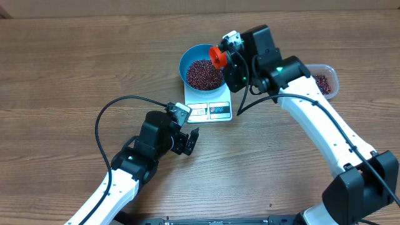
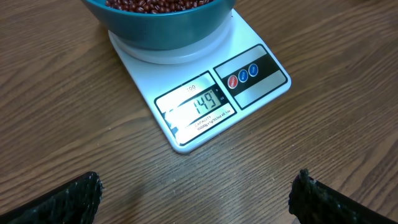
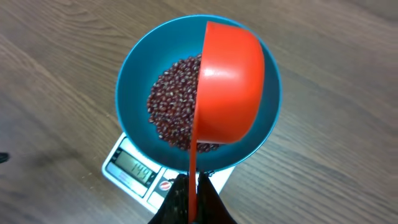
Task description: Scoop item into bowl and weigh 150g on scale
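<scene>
Orange-red scoop [image 3: 227,87] is held by its handle in the clenched right gripper [image 3: 191,198], tipped sideways directly above the blue bowl [image 3: 134,74], handle running back toward the wrist; beans [image 3: 171,112] are heaped in the bowl, seated on the scale [image 2: 149,81]; left gripper [image 1: 189,140] is spread empty nearby; scoop's inside is hidden; bean tub [image 1: 328,80] is half covered by the arm.

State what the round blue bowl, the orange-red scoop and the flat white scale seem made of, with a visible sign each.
Round blue bowl: likely plastic, smooth, evenly coloured, soft sheen. Orange-red scoop: probably plastic, uniform colour, thin moulded handle. Flat white scale: seemingly plastic casing, rounded edges, glossy button panel.
</scene>
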`<state>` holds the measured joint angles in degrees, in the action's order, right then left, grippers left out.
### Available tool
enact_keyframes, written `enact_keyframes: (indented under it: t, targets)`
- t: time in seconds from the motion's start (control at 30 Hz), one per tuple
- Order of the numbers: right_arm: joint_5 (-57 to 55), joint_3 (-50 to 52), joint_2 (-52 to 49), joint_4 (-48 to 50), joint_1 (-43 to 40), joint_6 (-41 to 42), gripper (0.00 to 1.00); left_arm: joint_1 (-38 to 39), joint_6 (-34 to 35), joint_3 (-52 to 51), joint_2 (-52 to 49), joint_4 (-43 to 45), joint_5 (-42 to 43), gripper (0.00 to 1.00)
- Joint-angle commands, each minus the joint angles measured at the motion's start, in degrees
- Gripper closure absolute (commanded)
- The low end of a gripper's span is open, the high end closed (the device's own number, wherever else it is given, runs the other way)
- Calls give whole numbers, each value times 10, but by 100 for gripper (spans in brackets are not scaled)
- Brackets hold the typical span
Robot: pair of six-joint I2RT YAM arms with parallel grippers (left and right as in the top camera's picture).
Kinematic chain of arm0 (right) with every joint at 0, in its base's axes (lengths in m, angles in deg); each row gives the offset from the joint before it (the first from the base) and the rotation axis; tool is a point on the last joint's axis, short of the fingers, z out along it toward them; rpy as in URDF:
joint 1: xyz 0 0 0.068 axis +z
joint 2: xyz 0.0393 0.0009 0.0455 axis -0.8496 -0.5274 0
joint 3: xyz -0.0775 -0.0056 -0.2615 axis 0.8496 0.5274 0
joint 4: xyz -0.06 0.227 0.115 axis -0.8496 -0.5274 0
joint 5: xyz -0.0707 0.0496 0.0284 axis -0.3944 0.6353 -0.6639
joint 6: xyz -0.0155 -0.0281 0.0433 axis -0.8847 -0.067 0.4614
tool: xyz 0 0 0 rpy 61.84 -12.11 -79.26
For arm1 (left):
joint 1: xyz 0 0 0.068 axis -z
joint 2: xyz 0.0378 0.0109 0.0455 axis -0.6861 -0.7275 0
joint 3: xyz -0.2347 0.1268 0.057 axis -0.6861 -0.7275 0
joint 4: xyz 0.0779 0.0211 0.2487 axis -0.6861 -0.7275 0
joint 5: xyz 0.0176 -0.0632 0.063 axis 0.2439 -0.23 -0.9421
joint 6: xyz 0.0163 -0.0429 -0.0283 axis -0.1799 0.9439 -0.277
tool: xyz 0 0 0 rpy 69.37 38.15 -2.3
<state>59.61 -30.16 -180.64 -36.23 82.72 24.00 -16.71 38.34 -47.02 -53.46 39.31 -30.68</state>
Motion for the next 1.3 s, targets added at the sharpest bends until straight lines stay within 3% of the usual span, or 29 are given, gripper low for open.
enact_keyframes:
  t: [0.0,1.27]
  targets:
    - [-54,-18,13,13,9,-2,96,0,3,-1,-4,0,-7,1]
    - [-56,-18,13,26,13,-158,96,0,3,-1,-4,0,-7,0]
